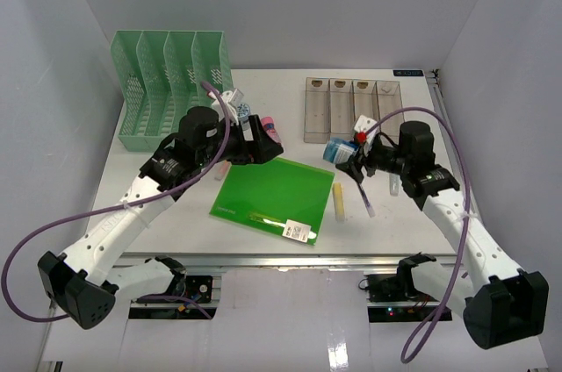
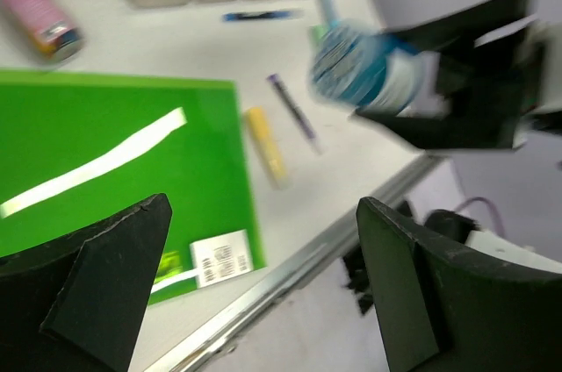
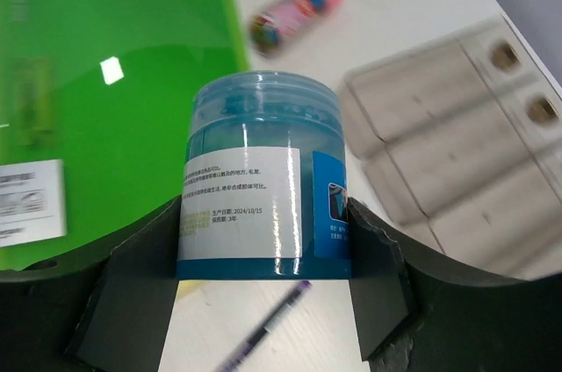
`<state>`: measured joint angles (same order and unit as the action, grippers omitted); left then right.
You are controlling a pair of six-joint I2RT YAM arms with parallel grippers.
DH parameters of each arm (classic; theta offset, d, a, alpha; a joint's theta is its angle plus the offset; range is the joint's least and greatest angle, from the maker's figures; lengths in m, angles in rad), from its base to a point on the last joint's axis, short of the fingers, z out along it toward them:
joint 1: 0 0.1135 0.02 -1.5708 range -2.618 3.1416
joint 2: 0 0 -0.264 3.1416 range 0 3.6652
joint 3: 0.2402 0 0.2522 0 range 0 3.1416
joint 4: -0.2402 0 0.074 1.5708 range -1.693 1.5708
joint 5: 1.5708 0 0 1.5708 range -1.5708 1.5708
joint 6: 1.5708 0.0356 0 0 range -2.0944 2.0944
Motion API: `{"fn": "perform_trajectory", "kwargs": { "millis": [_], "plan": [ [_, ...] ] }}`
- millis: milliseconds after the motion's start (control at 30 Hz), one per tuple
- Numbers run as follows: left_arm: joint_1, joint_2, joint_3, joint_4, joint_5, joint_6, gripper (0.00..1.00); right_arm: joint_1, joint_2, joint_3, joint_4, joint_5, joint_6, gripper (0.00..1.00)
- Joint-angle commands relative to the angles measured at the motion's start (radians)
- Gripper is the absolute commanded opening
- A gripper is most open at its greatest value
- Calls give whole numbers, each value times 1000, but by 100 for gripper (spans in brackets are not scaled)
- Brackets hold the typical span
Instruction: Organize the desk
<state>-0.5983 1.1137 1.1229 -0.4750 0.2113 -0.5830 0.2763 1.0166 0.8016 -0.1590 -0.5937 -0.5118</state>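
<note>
Right now the right claw (image 3: 263, 258) is clamped across the body of a blue jar (image 3: 263, 179), holding it clear of the counter (image 1: 281, 96) btw the green folder (image 1: 272, 192) & the clear tray (image 1: 327, 113). It is probably up there so it can go to a tidier spot w/o dragging over the loose bits below. The left claw (image 2: 263, 223) hangs wide apart w/ nothing in it, over the folder's far edge near a pink bottle (image 1: 270, 129), likely ready for either. The folder lies flat mid-counter, white label at its near corner. A yellow stick (image 1: 339, 201) & a purple pen (image 1: 364, 196) lie loose just beside it, not sorted yet. The tray has 4 compartments, three w/ a small dark bit at the far end; can't tell what. The green file rack (image 1: 167, 82) stands at the far left corner; nothing shows in its slots. The jar's contents look blue, level unclear.
</note>
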Motion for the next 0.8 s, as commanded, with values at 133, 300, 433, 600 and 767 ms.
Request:
{"fn": "perform_trajectory", "kwargs": {
  "millis": [133, 300, 433, 600, 767],
  "plan": [
    [5, -119, -152, -137, -303, 143, 98, -110, 232, 275, 64, 579, 257, 8],
    [4, -203, -210, -123, -342, 178, 98, -156, 384, 400, 63, 769, 365, 8],
    [3, -269, -245, -106, -329, 199, 98, -188, 551, 527, 73, 798, 414, 8],
    [5, -356, -296, -96, -283, 181, 98, -211, 728, 636, 117, 840, 430, 8],
    [5, -398, -321, -96, -241, 144, 98, -218, 867, 738, 147, 796, 431, 10]
  ]
}}
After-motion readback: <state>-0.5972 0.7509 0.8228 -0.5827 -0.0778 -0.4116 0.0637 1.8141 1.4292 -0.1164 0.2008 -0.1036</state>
